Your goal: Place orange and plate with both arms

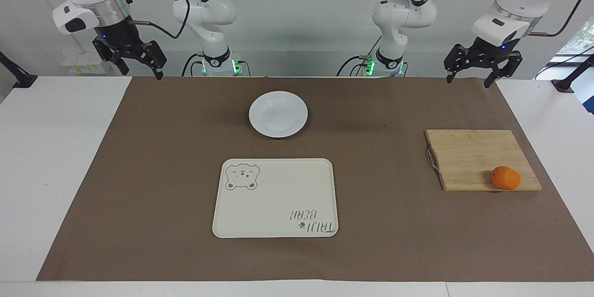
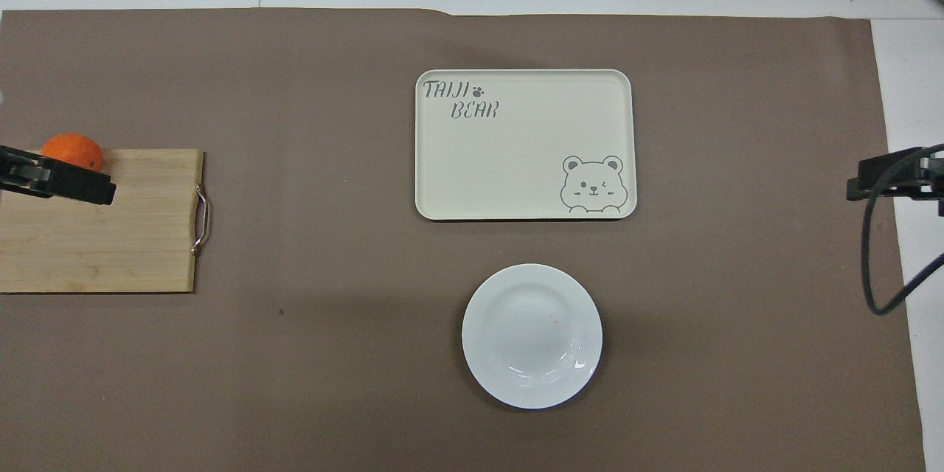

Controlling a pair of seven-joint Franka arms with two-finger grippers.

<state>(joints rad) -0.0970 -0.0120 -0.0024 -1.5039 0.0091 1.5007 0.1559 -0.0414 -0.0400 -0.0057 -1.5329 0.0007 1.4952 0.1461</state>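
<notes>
The orange [image 1: 506,178] [image 2: 72,150] lies on a wooden cutting board [image 1: 473,155], at the board's corner farthest from the robots, toward the left arm's end of the table. The white plate [image 1: 278,114] [image 2: 532,335] rests on the brown mat at mid-table, close to the robots, with nothing on it. My left gripper [image 1: 468,79] [image 2: 55,181] hangs open, high above the cutting board, holding nothing. At the right arm's end my right gripper [image 1: 141,72] [image 2: 889,178] also hangs open and holds nothing. Neither gripper touches anything.
A cream rectangular tray [image 1: 275,198] [image 2: 524,144] with a bear drawing lies farther from the robots than the plate. The cutting board has a metal handle [image 1: 432,158] on its side facing the tray. A brown mat [image 1: 153,171] covers most of the white table.
</notes>
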